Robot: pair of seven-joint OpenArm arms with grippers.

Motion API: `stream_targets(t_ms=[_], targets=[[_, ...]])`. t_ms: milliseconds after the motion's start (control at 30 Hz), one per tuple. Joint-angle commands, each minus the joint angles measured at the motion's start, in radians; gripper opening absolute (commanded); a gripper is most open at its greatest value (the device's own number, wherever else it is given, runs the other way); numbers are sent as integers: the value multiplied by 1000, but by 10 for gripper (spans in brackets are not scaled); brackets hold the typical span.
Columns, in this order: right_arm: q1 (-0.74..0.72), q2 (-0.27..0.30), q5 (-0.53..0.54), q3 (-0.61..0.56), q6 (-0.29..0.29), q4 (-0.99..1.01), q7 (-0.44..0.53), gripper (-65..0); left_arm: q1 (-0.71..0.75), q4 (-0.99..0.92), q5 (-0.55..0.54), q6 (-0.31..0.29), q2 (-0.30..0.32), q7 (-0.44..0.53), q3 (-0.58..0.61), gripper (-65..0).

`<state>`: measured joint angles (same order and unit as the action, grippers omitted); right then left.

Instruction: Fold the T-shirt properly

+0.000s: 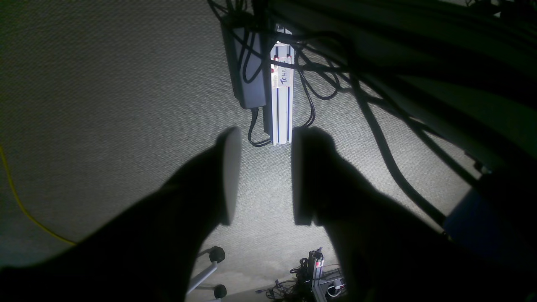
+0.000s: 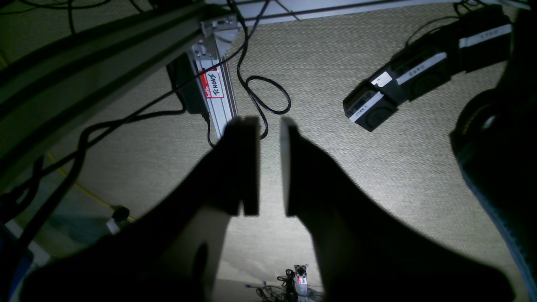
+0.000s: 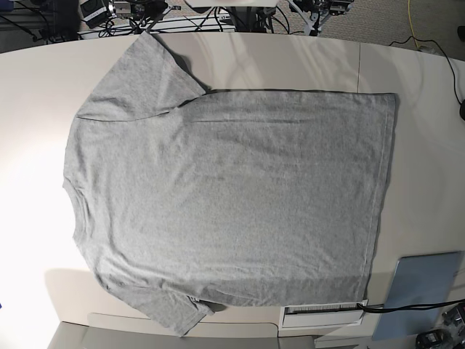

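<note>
table: one, pale, fills the base view; bare strips at 12, 3 and 9 o'clock around the cloth.
T-shirt: one, grey, spread flat and plain side up in the middle of the table; neck at 9 o'clock, hem at 3 o'clock; two sleeves, one reaching to 11 o'clock, the other to 7 o'clock at the table's near edge; no fold made yet.
blue sheet: one, flat at 4 o'clock, just beside the hem corner, apart from it.
white strip: one, at 5 o'clock, just below the shirt's lower edge.
left gripper: one, seen only in its wrist view, dark against carpet; two fingers spread with a clear gap, nothing between them.
right gripper: one, seen only in its wrist view, above carpet; two fingers parted by a narrow gap, nothing pinched.
rails: two, one aluminium with a handwritten label in each wrist view, at 12 o'clock beyond the fingertips.
cables: several, black, looped round the rails; count unclear.
</note>
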<state>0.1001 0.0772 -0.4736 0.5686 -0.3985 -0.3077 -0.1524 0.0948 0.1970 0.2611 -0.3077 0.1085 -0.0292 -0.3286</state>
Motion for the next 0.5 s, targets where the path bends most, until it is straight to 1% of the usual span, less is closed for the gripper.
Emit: stream_targets(t_ms=[0,467], targets=[[2,6,2,0,-9,-5,3,-553,5,4,-3,-8,5,-6,-1,-430],[2,6,13,0,-9,-5,3,-553,5,4,-3,-8,5,-6,-1,-430]])
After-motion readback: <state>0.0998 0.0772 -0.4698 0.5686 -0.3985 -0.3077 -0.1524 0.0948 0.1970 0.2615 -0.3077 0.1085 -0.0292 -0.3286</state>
